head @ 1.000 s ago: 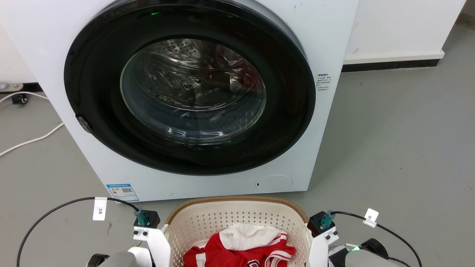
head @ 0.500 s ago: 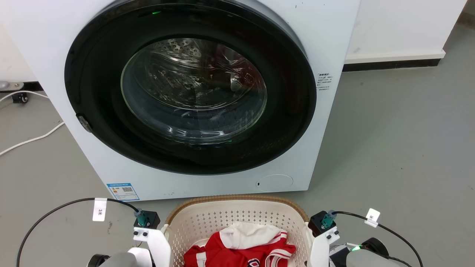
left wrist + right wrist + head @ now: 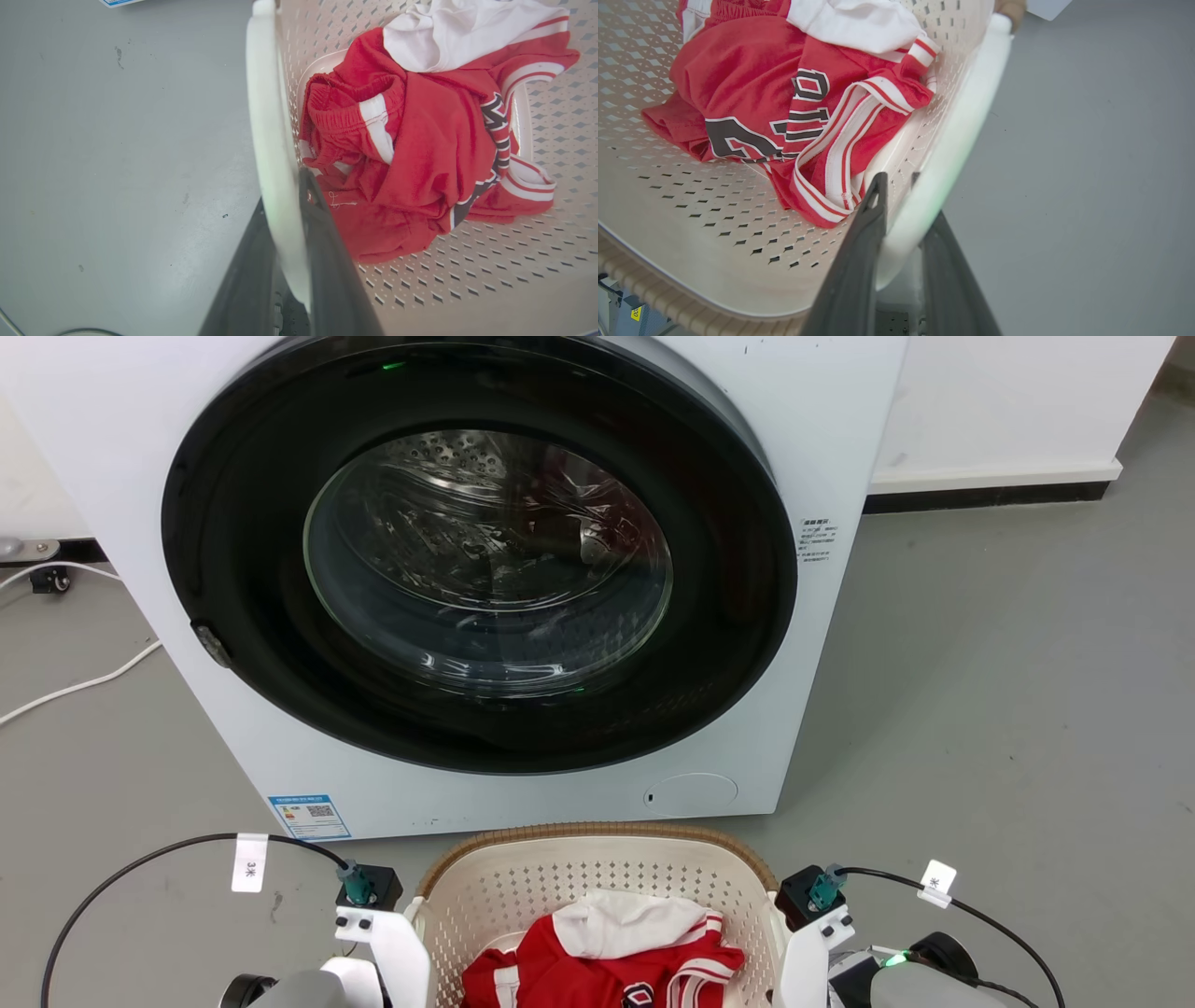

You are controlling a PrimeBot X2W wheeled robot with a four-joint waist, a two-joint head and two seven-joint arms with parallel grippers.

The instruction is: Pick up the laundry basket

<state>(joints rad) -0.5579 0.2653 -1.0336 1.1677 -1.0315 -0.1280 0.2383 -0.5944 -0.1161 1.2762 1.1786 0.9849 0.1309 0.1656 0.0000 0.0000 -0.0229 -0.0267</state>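
The laundry basket [image 3: 597, 832], cream with diamond holes and a brown woven rim, sits at the bottom centre of the head view, just before the washing machine. Red and white clothes [image 3: 607, 961] lie inside it. My left gripper [image 3: 286, 198] is shut on the basket's white left handle [image 3: 267, 116], one dark finger on each side. My right gripper [image 3: 908, 200] is likewise shut on the right handle [image 3: 966, 121]. Both wrist brackets [image 3: 387, 933] flank the basket in the head view. The perforated floor [image 3: 467, 266] shows around the clothes [image 3: 738, 79].
A white front-loading washing machine [image 3: 840, 429] with its round dark door [image 3: 485, 560] shut stands directly ahead. A white cable [image 3: 84, 686] lies on the grey floor at the left. Open floor [image 3: 980, 709] stretches to the right, up to a wall's baseboard [image 3: 990, 499].
The basket's rim sits a few pixels higher in the head view, and the whole picture has shifted slightly. Both grippers keep their hold on the handles.
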